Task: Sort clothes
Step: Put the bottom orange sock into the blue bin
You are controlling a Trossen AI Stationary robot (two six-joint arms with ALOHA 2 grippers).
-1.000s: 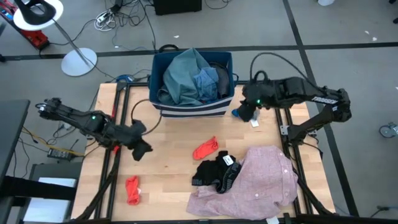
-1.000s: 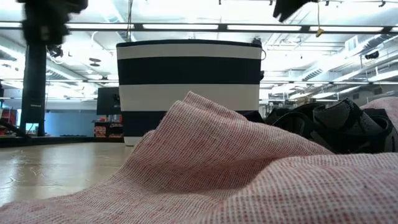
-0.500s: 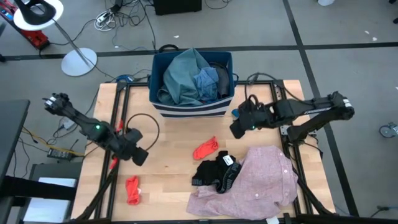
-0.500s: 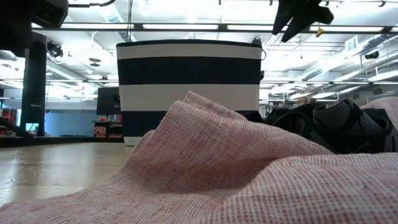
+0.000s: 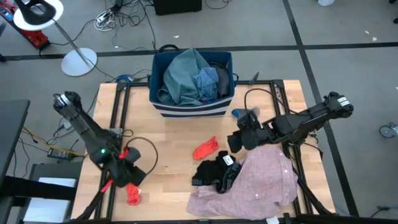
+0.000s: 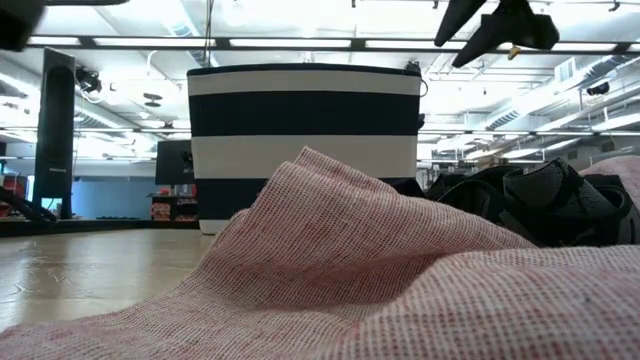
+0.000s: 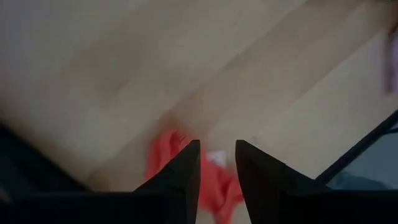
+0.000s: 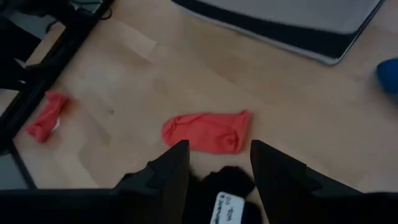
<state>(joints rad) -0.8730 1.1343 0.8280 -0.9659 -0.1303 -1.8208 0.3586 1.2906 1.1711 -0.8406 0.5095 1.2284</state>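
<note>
We see a wooden counter (image 5: 168,155) on a grey floor strewn with cables, with a white lamp base (image 5: 79,61) off its far left corner. At the counter's back edge stands a dark blue bin with white stripes (image 5: 193,107), filled with a teal-grey garment (image 5: 180,78) and a blue piece (image 5: 205,82). In the low view the bin rises behind folds of pink cloth that fill the foreground.

On the counter lie a red sock (image 5: 206,148) near the middle, a second red sock (image 5: 132,190) near the front left, a black garment (image 5: 216,171) with a white label, and a large pink shirt (image 5: 258,180) spread over the front right, touching the black garment. A small blue piece (image 5: 239,113) lies just beside the bin's right side.

The left hand (image 5: 127,176) hangs just above the front-left red sock; in its wrist view its fingers (image 7: 183,171) are parted by a narrow gap and hold nothing, with the sock showing between and beyond them.

The right hand (image 5: 237,140) hovers between the middle sock and the pink shirt, above the black garment. Its fingers (image 8: 168,171) are spread apart and empty.
</note>
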